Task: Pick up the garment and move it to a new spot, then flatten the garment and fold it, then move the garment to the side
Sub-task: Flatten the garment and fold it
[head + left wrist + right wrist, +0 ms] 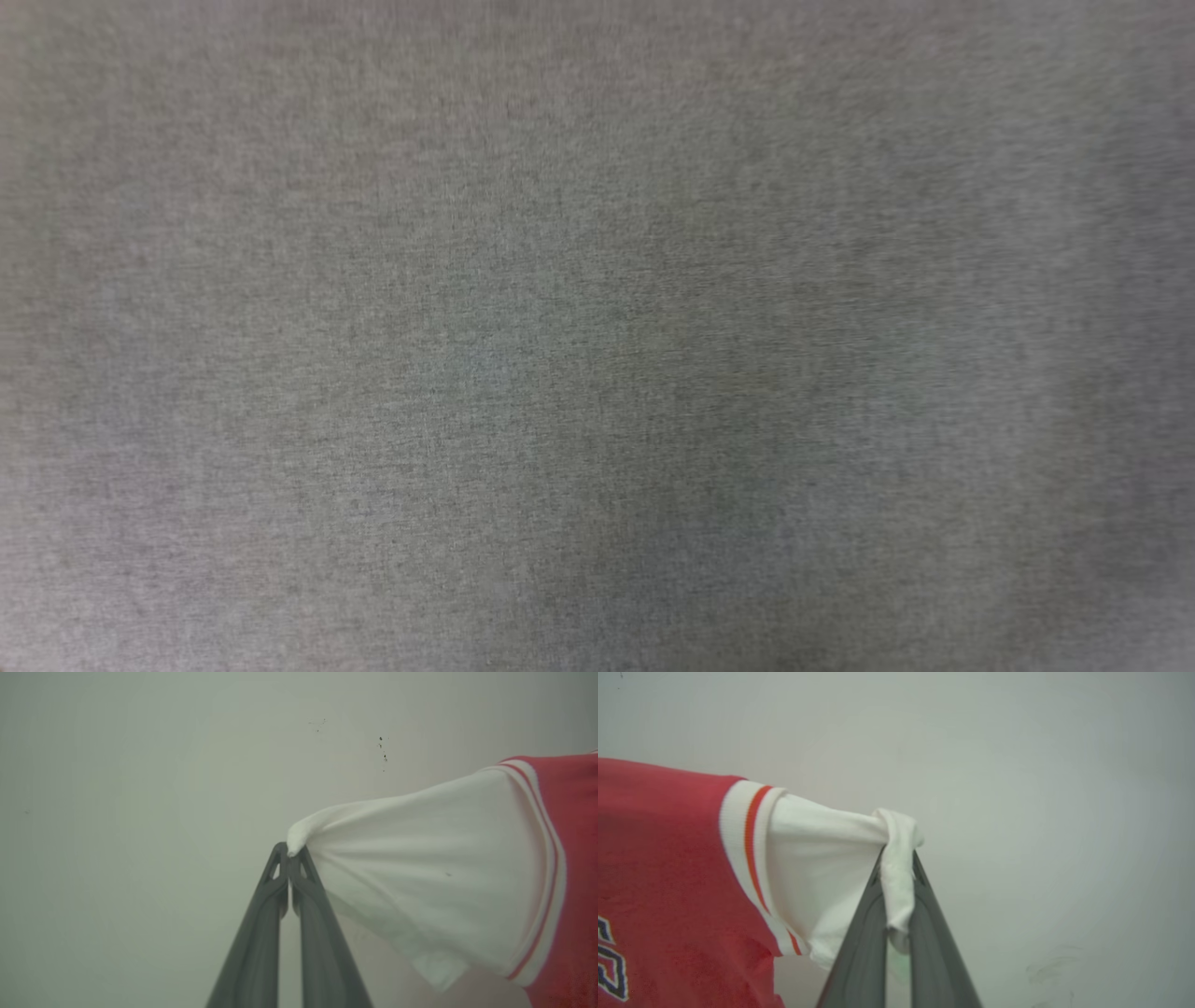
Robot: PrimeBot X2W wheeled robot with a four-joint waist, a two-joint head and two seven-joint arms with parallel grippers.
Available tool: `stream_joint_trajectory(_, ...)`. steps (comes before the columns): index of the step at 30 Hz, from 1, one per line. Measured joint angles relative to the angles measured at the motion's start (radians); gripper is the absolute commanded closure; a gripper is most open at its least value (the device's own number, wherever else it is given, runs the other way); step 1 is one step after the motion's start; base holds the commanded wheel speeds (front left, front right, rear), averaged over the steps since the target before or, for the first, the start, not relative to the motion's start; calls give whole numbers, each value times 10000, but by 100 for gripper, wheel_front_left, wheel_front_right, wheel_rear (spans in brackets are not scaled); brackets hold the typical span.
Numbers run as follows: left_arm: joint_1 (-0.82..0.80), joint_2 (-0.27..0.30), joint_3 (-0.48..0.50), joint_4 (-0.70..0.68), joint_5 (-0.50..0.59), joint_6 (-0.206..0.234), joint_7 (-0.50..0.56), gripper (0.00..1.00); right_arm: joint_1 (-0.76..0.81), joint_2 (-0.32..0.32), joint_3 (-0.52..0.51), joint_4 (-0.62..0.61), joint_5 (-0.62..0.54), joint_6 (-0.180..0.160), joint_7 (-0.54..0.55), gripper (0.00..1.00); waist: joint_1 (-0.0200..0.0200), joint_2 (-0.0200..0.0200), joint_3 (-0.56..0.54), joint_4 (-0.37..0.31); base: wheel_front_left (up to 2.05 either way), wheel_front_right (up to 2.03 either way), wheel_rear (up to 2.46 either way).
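We saw a blurred grey woven-looking surface up close, and a plain pale-grey backdrop bearing small dark specks.

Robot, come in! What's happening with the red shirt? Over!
Left end effector shut on one white sleeve, right end effector on the other. Red shirt pulled taut. Head view: blurry grey surface.

Dark-fingered right gripper was clamped on bunched end of white sleeve; cloth wadded over fingertips, fold hanging between fingers. Sleeve ran taut leftward to red-white striped trim. Red body of garment at left, black white-outlined lettering at lower-left edge. Pale plain surface behind, faint scuff marks at lower right.
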Motion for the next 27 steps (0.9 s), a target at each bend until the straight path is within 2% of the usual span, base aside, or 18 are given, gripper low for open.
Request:
stream_joint_trajectory(4, -810, -418, -405, 1267, 255, -56, -807, 100, -657, 313, -359, 955, -635, 0, -828, 100, 0, 0, 503, 134, 0, 0, 0)
stream_joint_trajectory(8, -799, -767, -767, 2228, 303, -125, -1438, 100, -684, 671, -571, 1822, -1035, 0, -1450, 100, 0, 0, 682, 332, 0, 0, 0)
stream_joint_trajectory(14, 367, -1231, -1221, 3246, 107, -201, -2266, 100, 538, 892, -305, 2727, -1007, -4, -1841, 100, 0, 0, 538, 516, 0, 0, 0)
stream_joint_trajectory(20, 2326, -1624, -1730, 3726, -117, -224, -2832, 100, 2230, 782, 238, 3120, -230, -6, -1935, 100, -1, 0, -49, 636, 0, 0, 0)
stream_joint_trajectory(24, 3987, -1820, -2113, 3749, -255, -257, -2997, 100, 3778, 606, 1150, 3074, 853, -6, -1513, 100, -2, 0, -624, 697, 0, 0, 0)
stream_joint_trajectory(27, 5404, -1975, -2295, 3549, -382, -253, -3070, 100, 4983, 217, 1484, 2794, 1626, -6, -1246, 100, -3, 0, -1116, 736, 0, 0, 0)
